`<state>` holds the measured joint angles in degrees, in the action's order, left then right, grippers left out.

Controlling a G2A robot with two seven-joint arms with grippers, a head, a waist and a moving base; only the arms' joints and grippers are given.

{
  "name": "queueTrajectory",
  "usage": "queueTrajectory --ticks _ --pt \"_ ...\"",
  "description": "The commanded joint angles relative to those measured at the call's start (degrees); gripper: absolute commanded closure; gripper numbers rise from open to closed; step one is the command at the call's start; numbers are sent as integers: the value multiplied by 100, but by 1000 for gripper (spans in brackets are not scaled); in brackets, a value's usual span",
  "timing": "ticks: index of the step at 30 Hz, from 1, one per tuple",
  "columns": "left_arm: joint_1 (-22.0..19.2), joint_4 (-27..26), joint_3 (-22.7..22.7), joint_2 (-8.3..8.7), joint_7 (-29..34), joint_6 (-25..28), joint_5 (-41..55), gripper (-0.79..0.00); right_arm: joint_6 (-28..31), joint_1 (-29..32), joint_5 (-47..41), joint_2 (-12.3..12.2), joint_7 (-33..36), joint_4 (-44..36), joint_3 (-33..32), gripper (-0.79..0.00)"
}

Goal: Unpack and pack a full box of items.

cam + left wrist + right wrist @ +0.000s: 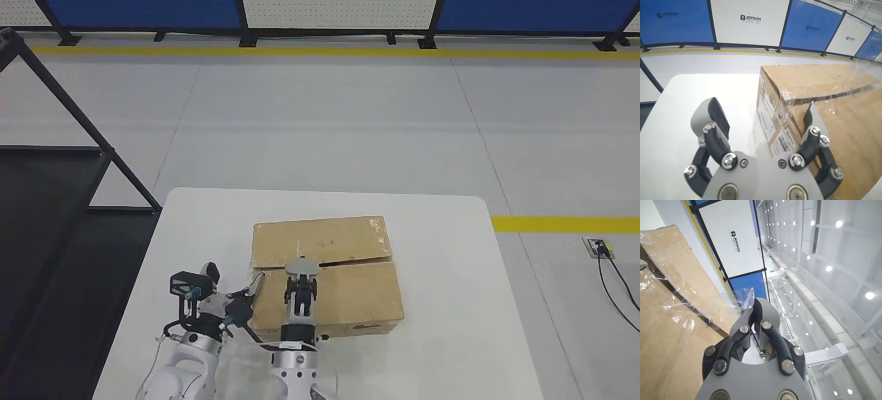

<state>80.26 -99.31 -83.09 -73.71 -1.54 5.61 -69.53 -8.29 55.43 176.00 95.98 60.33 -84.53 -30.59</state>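
A brown cardboard box [340, 265] stands in the middle of the white table [450, 300], its top flaps down with a dark seam between them. Loose clear tape clings along the seam and over the box's left end [787, 106]. My right gripper [755, 303] is above the box top [668, 317], tilted upward and shut on a strip of the clear tape [745, 294]; from the top it shows at the seam [300, 268]. My left gripper [762, 103] is open at the box's near left corner [250, 292], one finger [810, 115] over the top, the other [719, 113] beside the labelled side.
A black metal frame [70, 180] stands just off the table's left side. Bare tabletop lies left of the box [696, 91] and to its right. Blue and white partition panels [747, 22] line the far floor, and a floor socket [598, 246] sits at the right.
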Motion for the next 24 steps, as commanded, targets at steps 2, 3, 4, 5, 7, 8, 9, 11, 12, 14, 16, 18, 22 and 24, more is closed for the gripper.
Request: queueTrajectory --ticks 2,3,4,5,7,8,9,11,12,14,16,18,22,24 --pt "-11 27 -23 3 4 34 32 -785 44 -239 0 -85 314 25 303 0" --pt "-13 33 -30 4 4 47 39 -785 54 -301 0 -110 405 27 393 0" --pt "-15 37 -36 5 3 55 41 -785 60 -357 0 -133 482 24 476 0" --pt "-14 37 -40 5 -2 59 57 -785 68 -414 0 -154 551 20 552 0" --pt "-12 42 -49 7 -5 71 64 -785 80 -507 0 -188 671 10 685 0" --pt "-12 42 -51 7 -7 73 71 -785 79 -554 0 -203 719 1 744 0" --pt "-12 42 -53 7 -17 78 80 -785 87 -591 0 -216 767 -2 796 0" --pt "-6 45 -56 7 -30 100 103 -785 106 -665 0 -236 844 -5 883 0" --pt "0 40 -59 7 -36 113 135 -785 123 -702 0 -244 882 -1 920 0" --pt "9 34 -70 9 -36 138 162 -785 147 -772 0 -255 944 18 982 0" --pt "21 25 -83 11 -51 146 165 -785 182 -851 0 -261 997 43 1037 0" --pt "36 24 -91 13 -63 161 177 -785 217 -948 0 -267 1067 71 1109 0" --pt "68 8 -106 15 -82 171 195 -785 342 -1144 0 -269 1309 123 1299 0" --pt "87 -2 -117 16 -102 184 211 -785 405 -1226 0 -263 1399 147 1391 0"
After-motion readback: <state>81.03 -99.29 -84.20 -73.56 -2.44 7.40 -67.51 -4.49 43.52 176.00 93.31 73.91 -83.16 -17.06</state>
